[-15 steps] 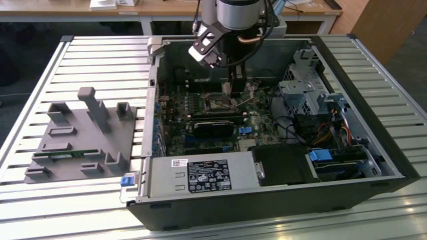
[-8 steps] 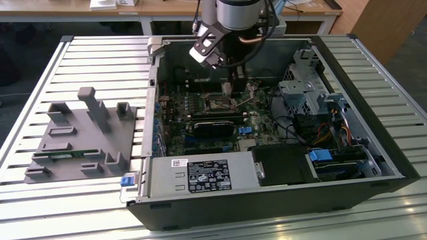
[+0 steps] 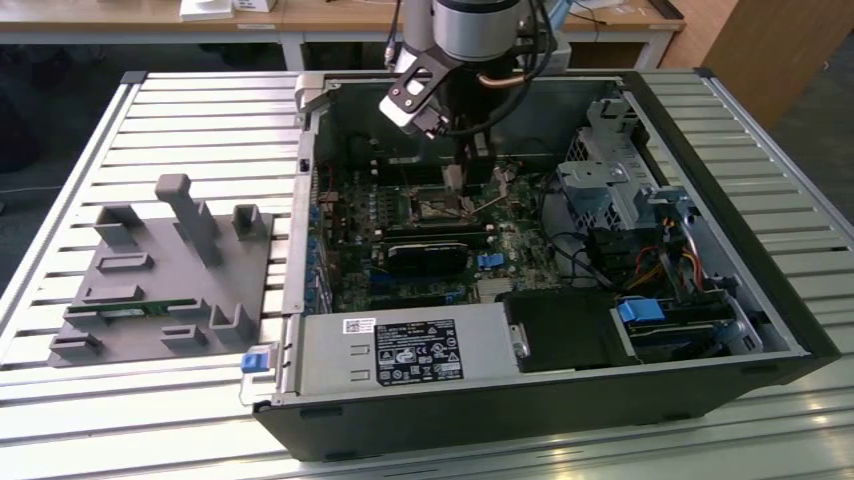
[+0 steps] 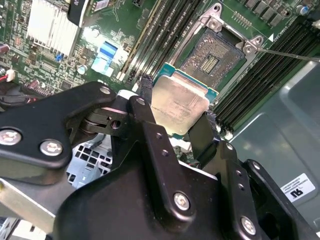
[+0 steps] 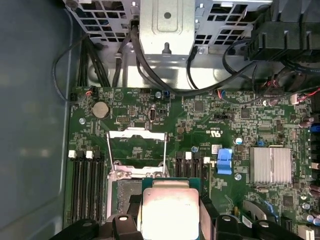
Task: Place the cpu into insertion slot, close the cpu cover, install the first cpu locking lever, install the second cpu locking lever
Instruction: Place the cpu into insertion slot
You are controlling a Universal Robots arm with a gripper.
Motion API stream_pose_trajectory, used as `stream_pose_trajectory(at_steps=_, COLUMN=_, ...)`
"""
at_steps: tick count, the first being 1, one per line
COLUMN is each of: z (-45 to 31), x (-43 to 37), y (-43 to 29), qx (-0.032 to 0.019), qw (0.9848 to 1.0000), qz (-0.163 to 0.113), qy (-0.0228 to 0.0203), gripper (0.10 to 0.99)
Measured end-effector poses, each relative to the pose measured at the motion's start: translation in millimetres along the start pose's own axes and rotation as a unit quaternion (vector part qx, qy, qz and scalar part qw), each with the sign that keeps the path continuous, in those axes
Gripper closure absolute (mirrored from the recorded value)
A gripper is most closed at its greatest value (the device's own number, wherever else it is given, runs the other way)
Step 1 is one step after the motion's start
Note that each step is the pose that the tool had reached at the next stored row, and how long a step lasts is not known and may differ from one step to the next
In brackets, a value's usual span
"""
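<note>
I count one cpu (image 4: 180, 102), one claw (image 4: 176, 112), one open socket (image 4: 210, 55), one cpu cover (image 5: 136, 134), one coin battery (image 5: 100, 109), one finned heatsink (image 5: 270, 165).

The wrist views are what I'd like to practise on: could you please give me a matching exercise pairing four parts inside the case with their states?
Column A
1. cpu
2. cpu cover
3. insertion slot
4. heatsink

Column B
a. swung up, standing open
b. silvery fins, beside a blue connector
c. clamped between the jaws of the gripper
d. bare, contacts exposed

Pairs: 1-c, 2-a, 3-d, 4-b.
</note>
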State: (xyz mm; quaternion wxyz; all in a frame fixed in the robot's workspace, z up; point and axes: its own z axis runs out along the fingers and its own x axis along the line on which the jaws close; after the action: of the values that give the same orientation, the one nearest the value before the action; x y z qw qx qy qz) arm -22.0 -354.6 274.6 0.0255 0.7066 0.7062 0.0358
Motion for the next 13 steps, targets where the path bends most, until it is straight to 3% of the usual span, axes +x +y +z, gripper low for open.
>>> stream_pose_trajectory(at_steps=13, z=3.5, x=0.6, y=-0.4, qx=0.0002, qw=1.0, qz=0.0, qy=-0.0017, gripper=0.545)
